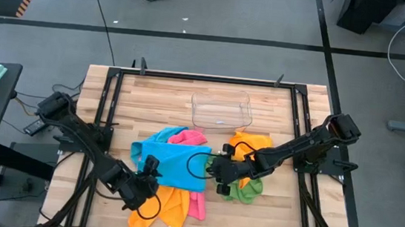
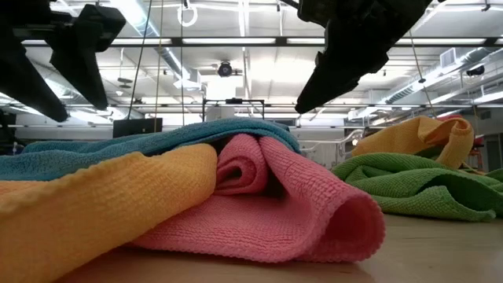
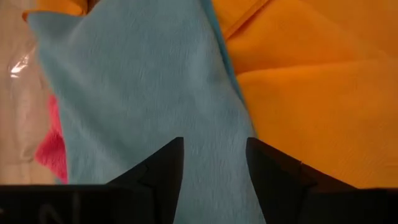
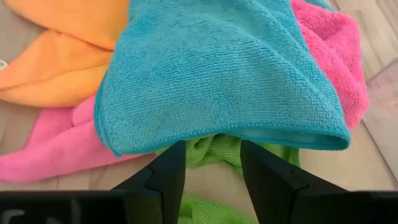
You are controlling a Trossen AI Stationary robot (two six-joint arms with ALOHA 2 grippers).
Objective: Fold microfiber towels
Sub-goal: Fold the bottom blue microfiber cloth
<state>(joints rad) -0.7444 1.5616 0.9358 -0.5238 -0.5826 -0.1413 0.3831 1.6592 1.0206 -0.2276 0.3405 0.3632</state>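
1. The wooden table [image 1: 159, 98] carries everything; the clear plastic tray [image 1: 221, 109] stands empty toward its far side and serves as the landmark here.

2. The pile of microfiber towels lies on the near side of the tray. The blue towel [image 1: 168, 161] is spread on top, just in front of the tray and to its left. A pink towel [image 1: 198, 138] shows from under it toward the tray, and pink also shows on the side away from the tray.

3. An orange towel [image 1: 166, 208] lies farthest from the tray, under the blue towel's near-left corner. A second orange towel [image 1: 253, 142] sits just in front of the tray's right end, with the green towel [image 1: 243, 192] beyond it, farther from the tray.

4. The left gripper [image 1: 145, 179] hangs at the blue towel's corner farthest from the tray. Its fingers stand narrowly apart, with blue cloth showing between them; whether they pinch it cannot be told.

5. The right gripper [image 1: 218, 167] is at the blue towel's right edge, in front of the tray's middle. Its fingers are part-open just short of that edge, holding nothing that shows.

6. Judged risks: with the towels overlapping, either gripper could catch pink, green or orange cloth along with the blue and drag the pile. If only one corner is secured, a lift would skew the towel and spoil the fold.
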